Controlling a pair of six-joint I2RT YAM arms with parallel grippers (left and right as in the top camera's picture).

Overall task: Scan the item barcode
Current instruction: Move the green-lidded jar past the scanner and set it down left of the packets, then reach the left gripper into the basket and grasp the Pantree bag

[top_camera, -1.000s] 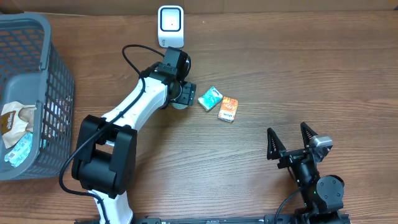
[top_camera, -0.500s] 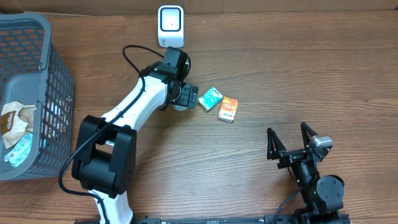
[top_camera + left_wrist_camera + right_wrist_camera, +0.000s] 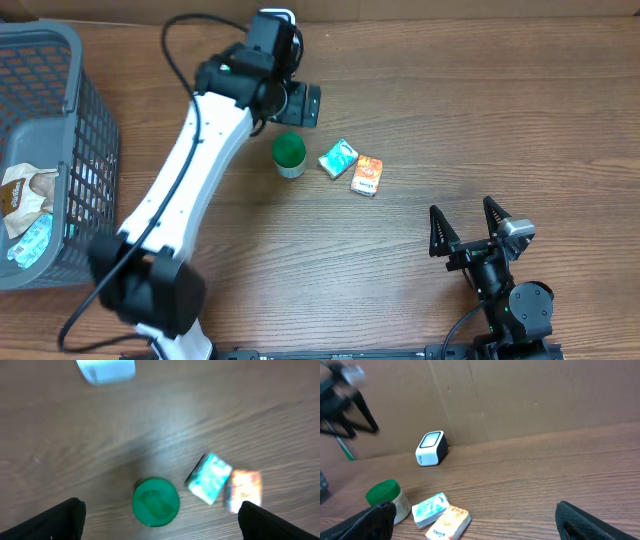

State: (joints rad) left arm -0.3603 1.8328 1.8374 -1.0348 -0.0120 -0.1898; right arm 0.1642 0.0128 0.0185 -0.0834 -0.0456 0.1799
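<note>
A jar with a green lid (image 3: 289, 155) stands upright on the table, free of both grippers. Right of it lie a teal packet (image 3: 338, 158) and an orange packet (image 3: 367, 175). The white scanner (image 3: 277, 14) at the back edge is mostly hidden by my left arm. My left gripper (image 3: 298, 102) hangs open and empty above and behind the jar. In the blurred left wrist view the jar (image 3: 155, 501) sits below the left gripper (image 3: 159, 522), with the scanner (image 3: 105, 370) at the top. My right gripper (image 3: 468, 230) rests open at the front right, far from the items.
A grey mesh basket (image 3: 88, 70) with packets inside stands at the left edge. A cardboard wall (image 3: 530, 395) runs behind the table. The right wrist view shows the jar (image 3: 387, 497), both packets and the scanner (image 3: 431, 448).
My left arm has lifted off the jar and swung back toward the scanner, jaws open. The jar stays standing on the table. The right arm has not moved.
</note>
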